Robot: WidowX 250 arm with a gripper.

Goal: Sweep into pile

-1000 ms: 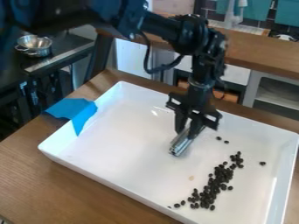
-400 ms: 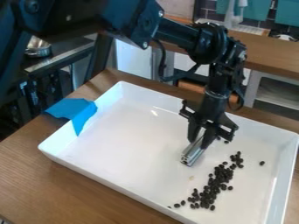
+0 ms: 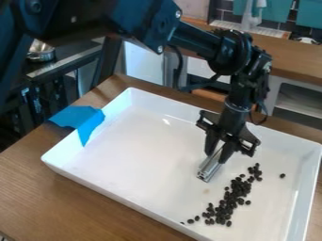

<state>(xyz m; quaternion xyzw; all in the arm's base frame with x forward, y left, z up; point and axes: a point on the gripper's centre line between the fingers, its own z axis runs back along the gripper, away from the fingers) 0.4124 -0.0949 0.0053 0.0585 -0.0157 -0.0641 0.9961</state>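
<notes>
My black gripper [image 3: 220, 151] hangs over the right half of the white tray, shut on a silver metal bar [image 3: 210, 166] that slants down toward the tray floor. Whether the bar touches the floor I cannot tell. Dark beans [image 3: 234, 193] lie in a long, loose band to the right of and below the bar, running from near the front wall up toward the right. One single bean [image 3: 282, 175] rests apart, farther right. A few more are scattered at the band's lower left end.
The white tray [image 3: 129, 176] has raised walls and sits on a wooden table [image 3: 75, 203]. Blue tape [image 3: 80, 121] hangs over its left wall. Behind stand a wooden counter [image 3: 289, 56] and, at the upper left, a metal pot [image 3: 41, 51].
The gripper and the bar in it have moved right and slightly toward the front, closer to the beans. The band of beans looks the same.
</notes>
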